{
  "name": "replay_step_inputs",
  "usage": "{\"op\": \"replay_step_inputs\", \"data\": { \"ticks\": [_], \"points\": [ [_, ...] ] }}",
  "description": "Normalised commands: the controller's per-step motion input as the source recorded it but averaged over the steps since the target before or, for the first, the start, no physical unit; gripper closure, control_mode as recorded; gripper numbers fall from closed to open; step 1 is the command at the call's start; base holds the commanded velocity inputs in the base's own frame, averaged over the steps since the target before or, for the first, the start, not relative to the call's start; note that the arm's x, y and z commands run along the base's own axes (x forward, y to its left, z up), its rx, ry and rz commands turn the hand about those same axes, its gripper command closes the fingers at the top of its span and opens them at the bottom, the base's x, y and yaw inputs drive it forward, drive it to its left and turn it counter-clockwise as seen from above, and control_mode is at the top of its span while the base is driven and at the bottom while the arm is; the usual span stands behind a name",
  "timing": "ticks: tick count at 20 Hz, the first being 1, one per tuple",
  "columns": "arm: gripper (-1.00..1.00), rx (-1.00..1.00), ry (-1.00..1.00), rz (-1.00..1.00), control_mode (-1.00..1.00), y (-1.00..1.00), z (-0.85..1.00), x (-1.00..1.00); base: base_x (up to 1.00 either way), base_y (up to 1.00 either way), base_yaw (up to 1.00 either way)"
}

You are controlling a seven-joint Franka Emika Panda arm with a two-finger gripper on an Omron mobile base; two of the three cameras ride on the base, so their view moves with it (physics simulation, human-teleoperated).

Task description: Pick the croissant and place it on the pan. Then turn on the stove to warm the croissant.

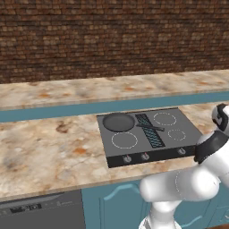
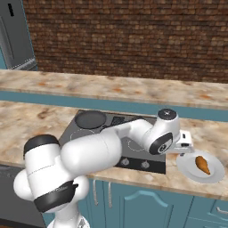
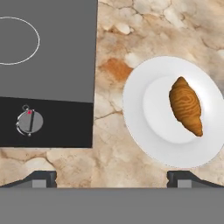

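The croissant (image 3: pixel 186 106) lies on a white plate (image 3: pixel 144 140) at right of frame, beside the stove (image 3: pixel 52 74), as the empty claw (image 3: pixel 111 178) hovers above, fingers wide apart.

text: none legible | stove (image 1: pixel 147 132) knobs: no readable marks | labels: none
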Motion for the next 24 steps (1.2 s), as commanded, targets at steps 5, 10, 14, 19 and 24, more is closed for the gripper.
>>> {"op": "replay_step_inputs", "data": {
  "ticks": [5,10,14,19,24],
  "points": [
    [-1.0,-0.02,0.0,0.01,-1.0,-0.24,-0.11,0.0,0.0,0.0,0.0],
    [-1.0,0.0,0.0,0.0,-1.0,-0.26,-0.04,0.0,0.0,0.0,0.0],
    [-1.0,0.0,0.01,0.0,-1.0,-0.22,-0.01,0.03,0.0,0.0,0.0],
    [-1.0,0.0,0.01,0.0,-1.0,-0.19,-0.02,0.06,0.0,0.0,0.0],
    [-1.0,0.0,0.02,0.0,-1.0,-0.15,-0.06,0.11,0.0,0.0,0.0]
  ]
}}
